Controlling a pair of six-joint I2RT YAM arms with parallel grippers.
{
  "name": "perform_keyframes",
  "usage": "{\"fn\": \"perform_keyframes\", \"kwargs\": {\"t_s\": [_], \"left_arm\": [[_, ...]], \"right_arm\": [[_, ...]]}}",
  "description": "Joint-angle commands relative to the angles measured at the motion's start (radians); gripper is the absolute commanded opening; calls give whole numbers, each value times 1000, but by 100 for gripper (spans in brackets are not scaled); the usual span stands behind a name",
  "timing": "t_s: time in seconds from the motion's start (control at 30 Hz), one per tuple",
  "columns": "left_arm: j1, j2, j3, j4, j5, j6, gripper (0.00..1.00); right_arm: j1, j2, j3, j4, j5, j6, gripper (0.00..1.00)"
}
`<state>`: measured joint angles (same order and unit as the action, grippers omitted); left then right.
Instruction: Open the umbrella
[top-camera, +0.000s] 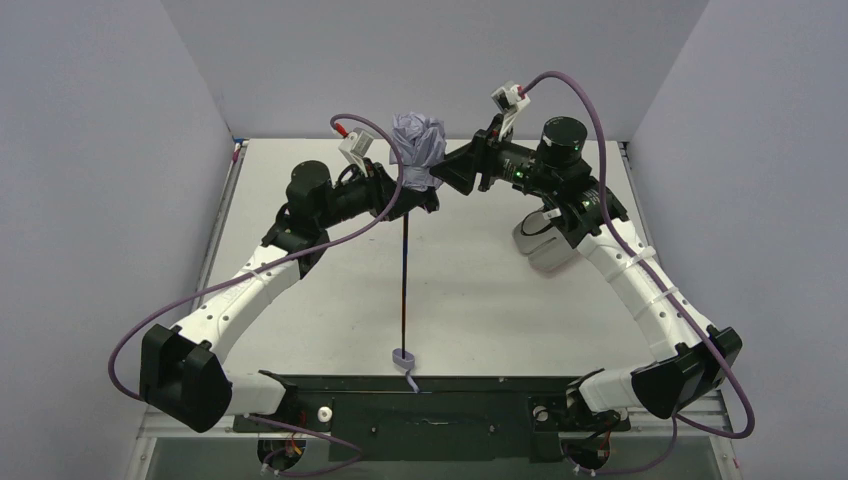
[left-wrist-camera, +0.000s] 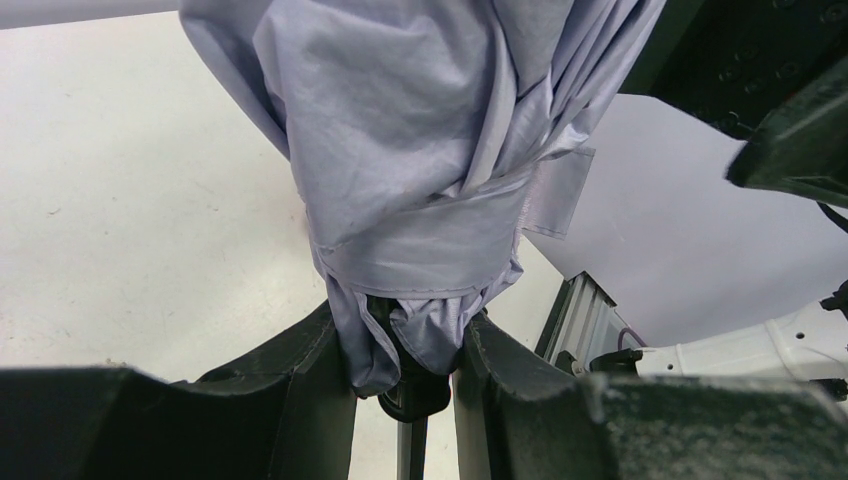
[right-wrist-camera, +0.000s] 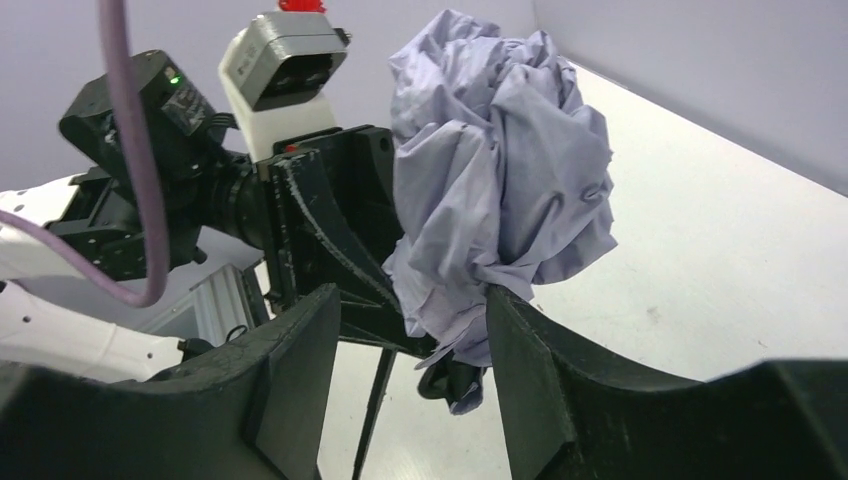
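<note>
White counter carries it all. Two arms come in from the near edge, the left arm and the right arm, and they meet over the far half.

The left gripper has its jaws drawn narrow. They pinch the neck of the umbrella just under its wrap strap, where the fabric gathers round the shaft.

The right gripper has its jaws standing apart, straddling the lower bundle from the other side. One finger brushes the cloth and a gap shows at the other.

There is one umbrella. Its lavender canopy is crumpled and closed, held up between the two grippers, and the thin black shaft is run out toward the near edge.

One pale oblong sleeve lies on the counter under the right arm.

The small lavender handle sits just short of the black base plate. I cannot tell whether it touches the counter.
</note>
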<state>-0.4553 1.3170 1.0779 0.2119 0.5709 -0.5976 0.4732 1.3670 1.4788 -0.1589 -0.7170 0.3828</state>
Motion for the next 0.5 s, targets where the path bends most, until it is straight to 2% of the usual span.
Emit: {"fn": "perform_keyframes", "kwargs": {"t_s": [0.0, 0.47], "left_arm": [[-14, -55, 75, 63, -21, 33, 0], [-26, -46, 89, 57, -21, 38, 0]], "right_arm": [[10, 15, 54, -53, 90, -39, 51], [9, -16, -26, -134, 108, -105, 48]]}}
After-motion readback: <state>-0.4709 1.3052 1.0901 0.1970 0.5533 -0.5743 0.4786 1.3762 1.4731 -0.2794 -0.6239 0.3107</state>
